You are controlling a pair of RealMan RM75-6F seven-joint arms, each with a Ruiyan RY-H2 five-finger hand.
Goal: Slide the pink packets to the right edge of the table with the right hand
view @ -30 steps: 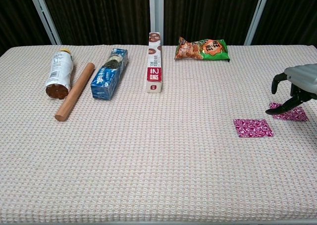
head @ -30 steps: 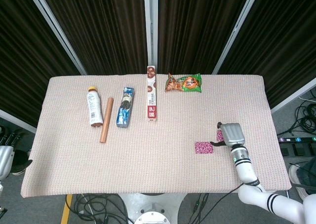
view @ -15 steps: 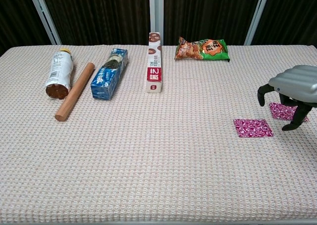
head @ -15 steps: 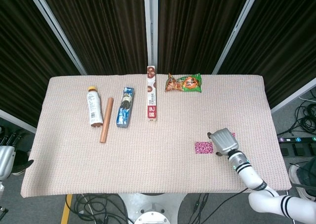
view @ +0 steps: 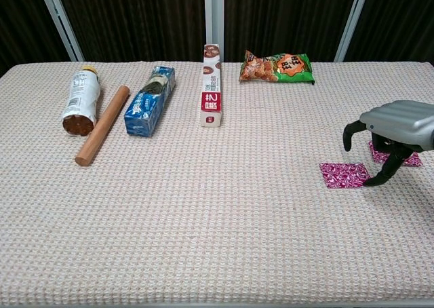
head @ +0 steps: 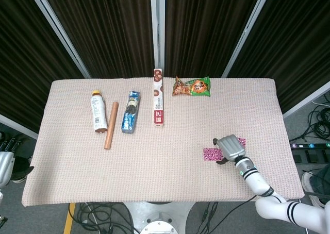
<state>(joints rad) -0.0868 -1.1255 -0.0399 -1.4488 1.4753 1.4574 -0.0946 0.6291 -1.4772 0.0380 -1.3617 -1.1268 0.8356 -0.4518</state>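
Right hand holds nothing, fingers apart, seemingly touching the flat, pink-patterned near packet

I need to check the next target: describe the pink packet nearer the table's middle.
The pink packet is a flat, rectangular sachet, magenta with a fine pale pattern. It lies flat on the woven beige tablecloth, right of centre. The right hand hovers at its right edge, a dark fingertip at its corner; contact is unclear. A second pink packet lies farther right, apart.
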